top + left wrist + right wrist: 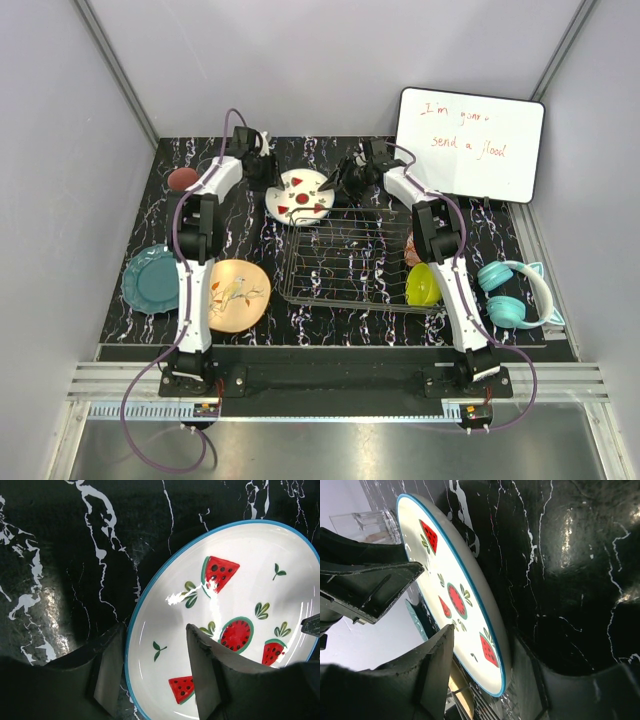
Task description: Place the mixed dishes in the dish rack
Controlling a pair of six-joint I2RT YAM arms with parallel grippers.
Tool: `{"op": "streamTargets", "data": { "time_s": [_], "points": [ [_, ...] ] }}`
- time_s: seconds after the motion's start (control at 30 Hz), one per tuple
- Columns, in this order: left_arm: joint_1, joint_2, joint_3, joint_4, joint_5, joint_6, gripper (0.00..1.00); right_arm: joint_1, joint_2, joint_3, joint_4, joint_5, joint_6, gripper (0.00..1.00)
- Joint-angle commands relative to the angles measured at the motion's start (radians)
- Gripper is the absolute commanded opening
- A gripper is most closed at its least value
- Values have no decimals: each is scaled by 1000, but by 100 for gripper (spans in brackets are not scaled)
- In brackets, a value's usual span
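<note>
The white plate with red watermelon marks (pixel 300 195) lies on the black marbled table behind the wire dish rack (pixel 350 268). My left gripper (pixel 272 177) is open at its left edge; in the left wrist view (pixel 155 627) one finger is outside the blue rim and one over the plate (pixel 235 595). My right gripper (pixel 336 184) is open at the right edge, its jaws either side of the plate rim (pixel 470 630). The teal plate (pixel 154 279), peach bird plate (pixel 238 294), lime-green bowl (pixel 423 285), dark red round thing (pixel 182 178) and clear glass (pixel 367 522) stand apart.
A whiteboard with red writing (pixel 470 145) leans at the back right. Teal headphones (pixel 515 292) lie right of the rack. A red-white item (pixel 411 250) sits at the rack's right end, partly hidden by my right arm. Grey walls enclose the table.
</note>
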Motion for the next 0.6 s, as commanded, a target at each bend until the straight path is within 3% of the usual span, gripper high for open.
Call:
{"op": "streamTargets", "data": {
  "time_s": [0.0,0.2,0.3,0.43,0.47,0.57],
  "points": [
    [-164,74,-3,-34,225,-79,52,76,0,86,138,-90,75,55],
    [-201,39,3,-17,248,-111,53,80,-12,109,165,-98,97,51],
    [-201,44,3,-17,235,-102,53,80,-18,102,165,-102,92,42],
    [-198,36,-18,-18,215,-79,53,80,-27,90,162,-102,83,14],
    [-195,30,-21,-18,209,-74,53,80,-31,91,155,-102,81,3],
    [-178,15,-21,-21,198,-61,53,74,-46,91,138,-101,60,0]
  ]
}}
